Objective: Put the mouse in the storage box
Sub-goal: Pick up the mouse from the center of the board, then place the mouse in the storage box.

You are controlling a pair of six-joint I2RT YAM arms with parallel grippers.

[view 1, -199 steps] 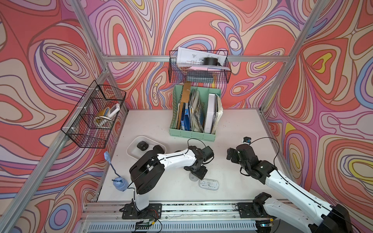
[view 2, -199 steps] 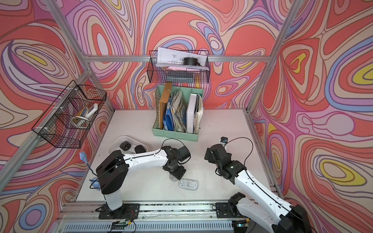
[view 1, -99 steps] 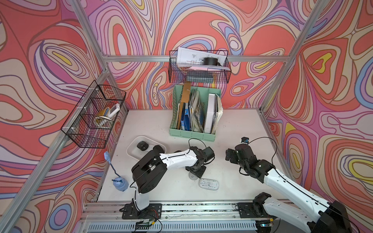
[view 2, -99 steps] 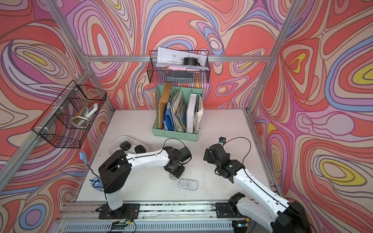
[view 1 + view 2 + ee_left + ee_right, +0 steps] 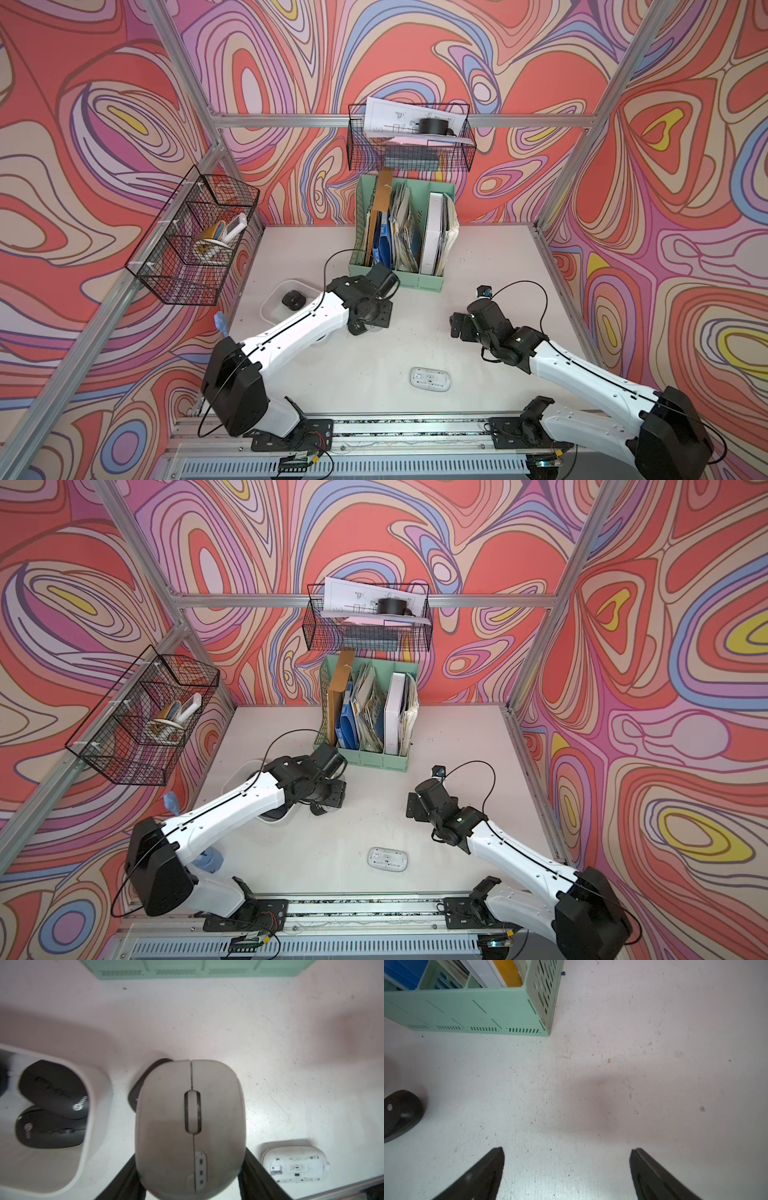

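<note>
Swirled red, pink and lilac walls [image 5: 124,124] close in a pale, scuffed tabletop [image 5: 353,374]. The left claw [image 5: 190,1169] is clamped on a pale grey plastic computer mouse [image 5: 166,1115] with a scroll wheel. Its black fingers [image 5: 255,1176] press both flanks and carry the mouse clear of the tabletop. A second ago this claw stood low and nearer the front rail, with its jaws wider. Since then it has risen and swung toward the back left, taking the mouse along.

Just beside the mouse runs the rolled rim of a shallow white plastic storage box [image 5: 91,1105] with rounded corners. The mouse is outside it, not over the tub. Two black oval mice [image 5: 54,1088] lie inside, overlapping, against the wall nearest the claw. A dark rounded shape peeks from behind the held mouse; what it is I cannot tell.

Beyond the claw stands a mint-green plastic upright file organizer [image 5: 415,279] full of folders and papers. In a top view the left arm [image 5: 232,808] covers most of the box. Toward the front rail a white rounded-rectangle device [image 5: 430,378] lies flat, well apart from the box.

The right claw [image 5: 566,1150] hangs with its jaws spread wide over bare tabletop, about where it was a second ago. Two black wire mesh baskets [image 5: 409,141] hang on the walls.
</note>
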